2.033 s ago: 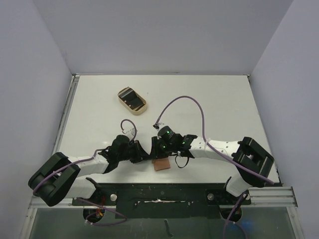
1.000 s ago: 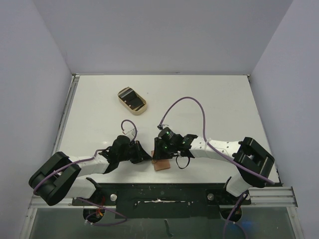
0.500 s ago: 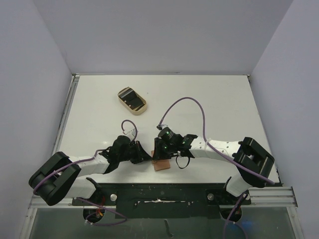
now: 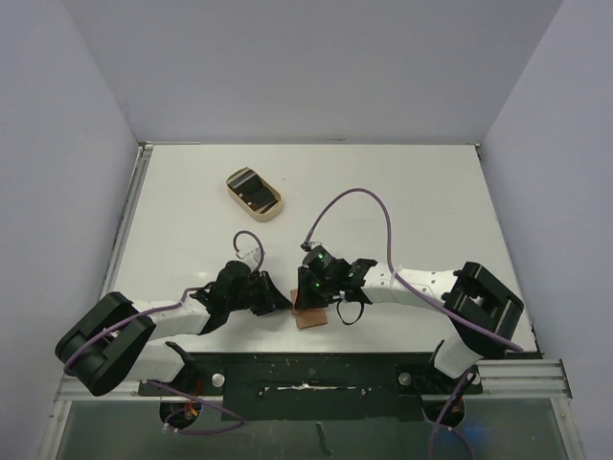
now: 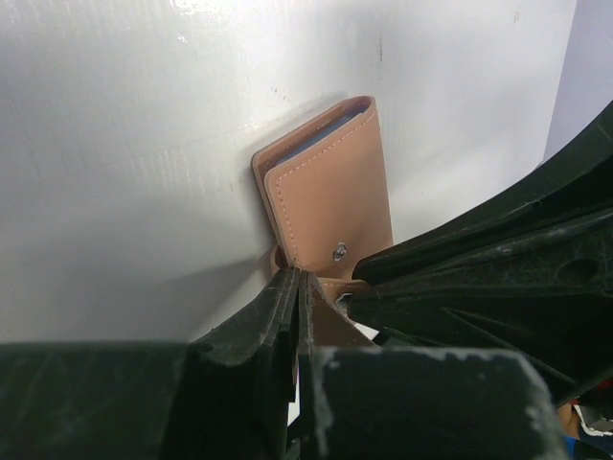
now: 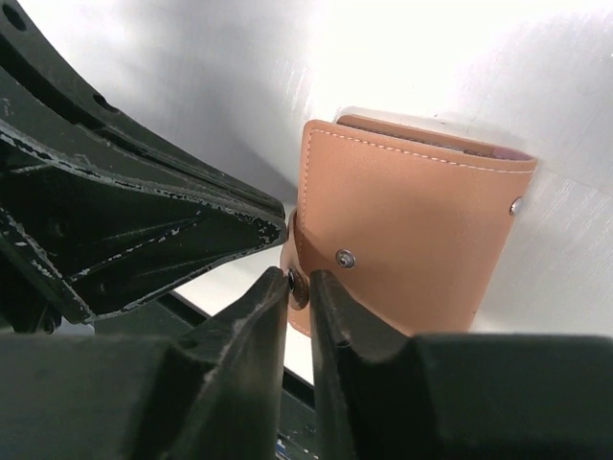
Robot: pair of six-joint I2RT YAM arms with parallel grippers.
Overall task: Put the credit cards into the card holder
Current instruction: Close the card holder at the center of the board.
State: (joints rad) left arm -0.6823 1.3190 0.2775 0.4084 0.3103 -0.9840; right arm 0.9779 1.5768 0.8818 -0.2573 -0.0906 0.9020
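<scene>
Right fingers (image 6: 244, 335) are pinching the snap tab (image 6: 303, 247), left fingers (image 5: 249, 331) pressed together against the card holder's (image 5: 330, 201) edge. On the counter (image 4: 412, 201): tan tray (image 4: 231, 182) at the back, a little left of centre, holding the credit cards (image 4: 255, 195), closed card holder near centre between them. I'd pin the body down and peel that tab slowly so the holder opens instead of dragging.
</scene>
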